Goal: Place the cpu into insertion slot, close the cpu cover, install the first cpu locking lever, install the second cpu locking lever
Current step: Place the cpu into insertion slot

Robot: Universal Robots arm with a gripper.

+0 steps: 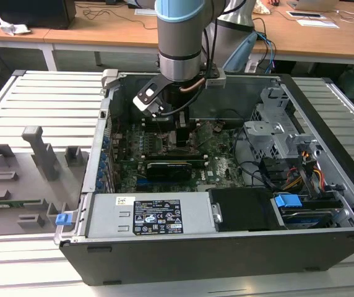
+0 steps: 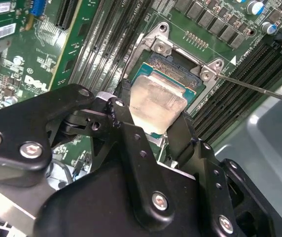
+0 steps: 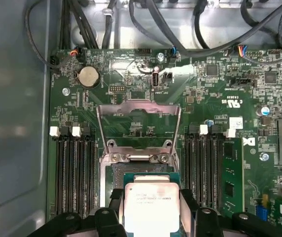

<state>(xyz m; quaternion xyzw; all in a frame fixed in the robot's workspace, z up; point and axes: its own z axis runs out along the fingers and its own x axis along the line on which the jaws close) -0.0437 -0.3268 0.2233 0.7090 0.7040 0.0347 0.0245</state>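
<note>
Firmly, the pincer [image 2: 151, 117] holds the cpu [image 2: 158, 100] over the insertion slot [image 2: 172, 65].

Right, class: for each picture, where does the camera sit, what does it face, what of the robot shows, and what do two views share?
Exterior view: off the arm, above the open computer case; arm shows.
First wrist view: on the arm, facing the open cpu cover; claw shows.
Second wrist view: on the arm, facing the insertion slot; claw shows.
Both wrist views share the cpu.
</note>
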